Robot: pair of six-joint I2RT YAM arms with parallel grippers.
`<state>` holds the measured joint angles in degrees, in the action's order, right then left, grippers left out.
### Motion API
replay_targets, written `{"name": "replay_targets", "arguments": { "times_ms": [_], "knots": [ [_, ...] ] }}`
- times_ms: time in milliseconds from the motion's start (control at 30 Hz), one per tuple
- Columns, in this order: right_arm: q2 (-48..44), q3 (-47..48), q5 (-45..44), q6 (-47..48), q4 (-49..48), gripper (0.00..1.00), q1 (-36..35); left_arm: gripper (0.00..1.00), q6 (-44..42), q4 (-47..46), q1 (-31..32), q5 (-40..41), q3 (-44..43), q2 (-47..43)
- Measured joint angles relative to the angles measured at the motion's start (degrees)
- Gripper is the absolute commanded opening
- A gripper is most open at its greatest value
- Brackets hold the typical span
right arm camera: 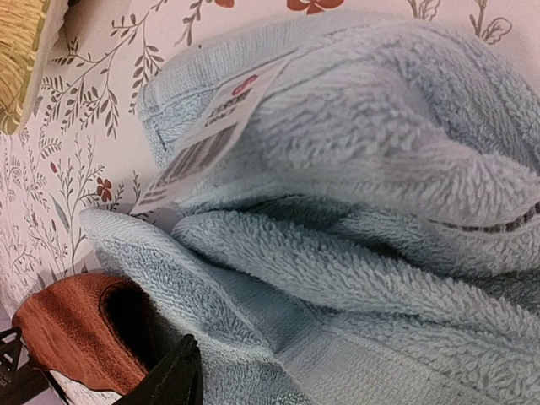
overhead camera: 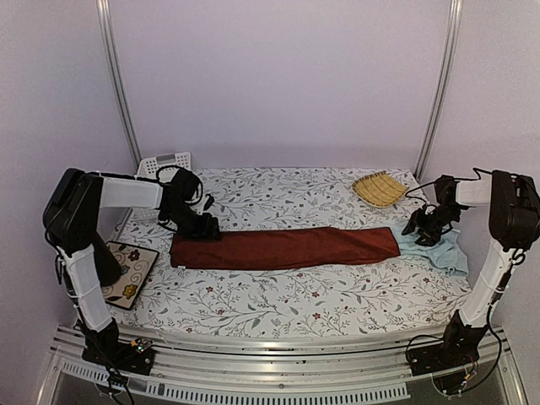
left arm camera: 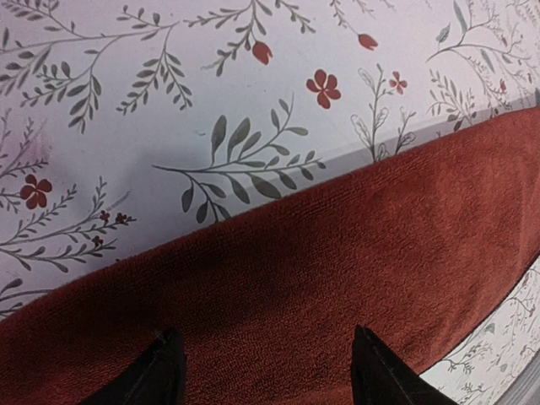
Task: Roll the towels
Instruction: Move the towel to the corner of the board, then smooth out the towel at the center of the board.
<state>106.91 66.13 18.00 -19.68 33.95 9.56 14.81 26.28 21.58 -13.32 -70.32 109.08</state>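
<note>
We show left hand [left arm camera: 266,337], spread wide, over rust-red towel [left arm camera: 337,270]; right hand [overhead camera: 424,228] at blue towel [right arm camera: 354,169] (its grip we cannot tell)

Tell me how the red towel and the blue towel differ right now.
The red towel lies stretched out as a long flat strip across the table; the blue towel sits bunched in a heap at the right. The blue towel shows a label; the red towel shows a small white tag. Both are terry, and neither is rolled.

One red towel [overhead camera: 283,248], one blue towel [overhead camera: 447,251], one woven mat [overhead camera: 379,188]
</note>
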Motion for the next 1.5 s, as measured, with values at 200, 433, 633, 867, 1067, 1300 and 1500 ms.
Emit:
{"name": "replay_targets", "arguments": {
  "times_ms": [200,433,633,867,1067,1300,1500],
  "knots": [
    [1.38,1.88,-1.22,-0.61,-0.44,0.62,1.29,0.68,-2.1,1.53,0.0,0.66,0.24,1.11],
    [6.23,9.29,-7.89,-1.38,-0.81,0.62,4.81,0.69,-3.39,1.97,0.02,1.95,1.18,1.11],
    [8.22,14.67,-11.56,-0.92,-0.42,0.61,5.81,0.73,-4.22,2.23,0.13,3.78,1.31,0.83],
    [1.9,15.76,-11.43,2.1,2.36,0.67,0.87,0.82,-4.26,4.92,0.04,5.97,1.09,-1.25],
    [-4.96,13.0,-7.58,4.68,3.15,0.68,-9.49,0.85,-2.97,7.1,-0.04,6.38,-0.76,-4.79],
    [-10.03,3.52,-1.55,3.56,3.67,0.68,-9.09,0.83,-0.15,8.41,-0.35,4.83,0.35,-10.25],
    [-10.34,-2.21,0.87,2.49,3.39,0.68,-9.07,0.76,1.77,9.07,-0.39,2.38,5.55,-10.78]
  ]
}}
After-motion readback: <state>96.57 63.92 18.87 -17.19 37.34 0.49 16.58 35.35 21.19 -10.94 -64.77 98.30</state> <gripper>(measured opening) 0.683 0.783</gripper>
